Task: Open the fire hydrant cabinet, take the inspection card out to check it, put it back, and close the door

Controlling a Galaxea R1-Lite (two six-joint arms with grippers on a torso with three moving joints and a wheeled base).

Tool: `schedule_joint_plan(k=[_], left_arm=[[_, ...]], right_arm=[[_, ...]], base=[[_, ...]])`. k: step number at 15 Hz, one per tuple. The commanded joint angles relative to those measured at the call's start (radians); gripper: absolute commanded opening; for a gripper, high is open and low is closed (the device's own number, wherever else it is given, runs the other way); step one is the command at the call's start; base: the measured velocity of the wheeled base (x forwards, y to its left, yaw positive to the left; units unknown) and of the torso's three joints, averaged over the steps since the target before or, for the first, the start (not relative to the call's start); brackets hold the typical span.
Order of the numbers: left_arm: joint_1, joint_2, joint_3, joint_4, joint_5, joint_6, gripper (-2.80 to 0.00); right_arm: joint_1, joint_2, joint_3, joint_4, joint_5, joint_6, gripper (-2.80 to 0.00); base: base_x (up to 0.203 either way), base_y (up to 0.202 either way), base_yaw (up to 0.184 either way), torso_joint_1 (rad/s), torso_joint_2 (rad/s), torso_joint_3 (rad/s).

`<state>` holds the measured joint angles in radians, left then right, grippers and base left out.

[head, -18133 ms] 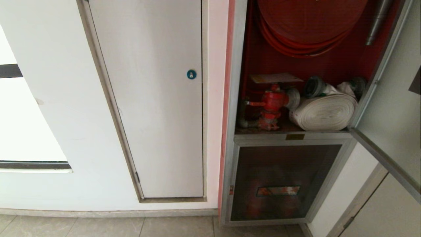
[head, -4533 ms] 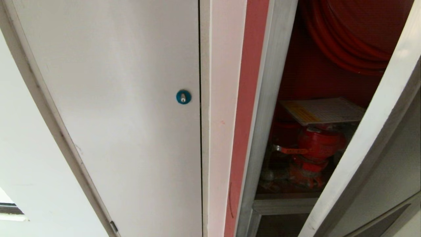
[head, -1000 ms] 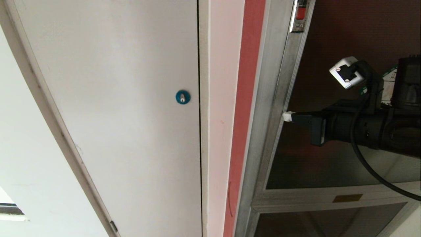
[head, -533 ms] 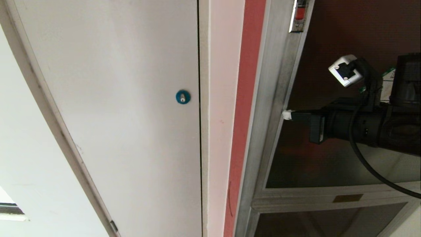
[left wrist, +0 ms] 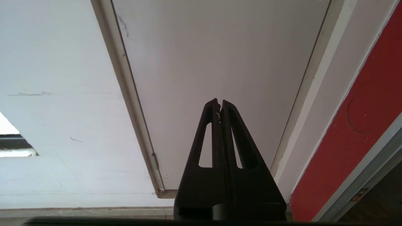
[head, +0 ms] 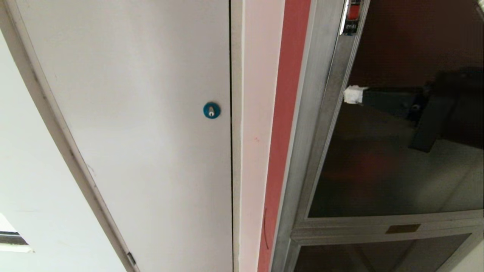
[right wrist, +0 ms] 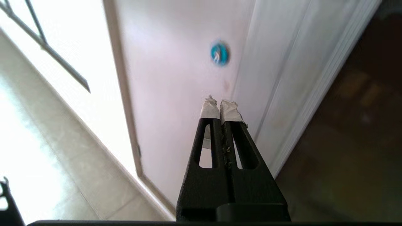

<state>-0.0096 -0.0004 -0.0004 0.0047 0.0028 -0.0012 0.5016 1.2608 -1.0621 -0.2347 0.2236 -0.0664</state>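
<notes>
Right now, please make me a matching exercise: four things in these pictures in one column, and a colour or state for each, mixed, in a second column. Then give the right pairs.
Things:
1. door
2. round lock
3. right hand
4. wall strip beside the fire hydrant cabinet

Colour or state:
A. blue
B. shut, white tape on its tips
C. red
D. dark glass, closed in its frame

Pairs: 1-D, 2-A, 3-B, 4-C
</notes>
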Motion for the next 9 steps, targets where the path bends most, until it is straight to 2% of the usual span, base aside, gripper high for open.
schedule_joint_plan(k=[1,5,9], left_arm=[[0.000,0.000,-0.001,0.000,0.000,0.000,-2.80],[0.000,0.000,0.000,0.000,0.000,0.000,-2.80],[0.000,0.000,0.000,0.000,0.000,0.000,-2.80]], right_arm=[[0.007,-0.039,-0.081,0.047,0.004,0.000,-2.80],[0.006,0.008,-0.330,0.127,0.001,0.000,-2.80],[-0.019,0.126,-0.570,0.151,-0.007,0.000,-2.80]], base=[[0.000,0.000,0.000,0.000,0.00,0.000],[0.000,0.000,0.000,0.000,0.00,0.000],[0.000,0.000,0.000,0.000,0.00,0.000]])
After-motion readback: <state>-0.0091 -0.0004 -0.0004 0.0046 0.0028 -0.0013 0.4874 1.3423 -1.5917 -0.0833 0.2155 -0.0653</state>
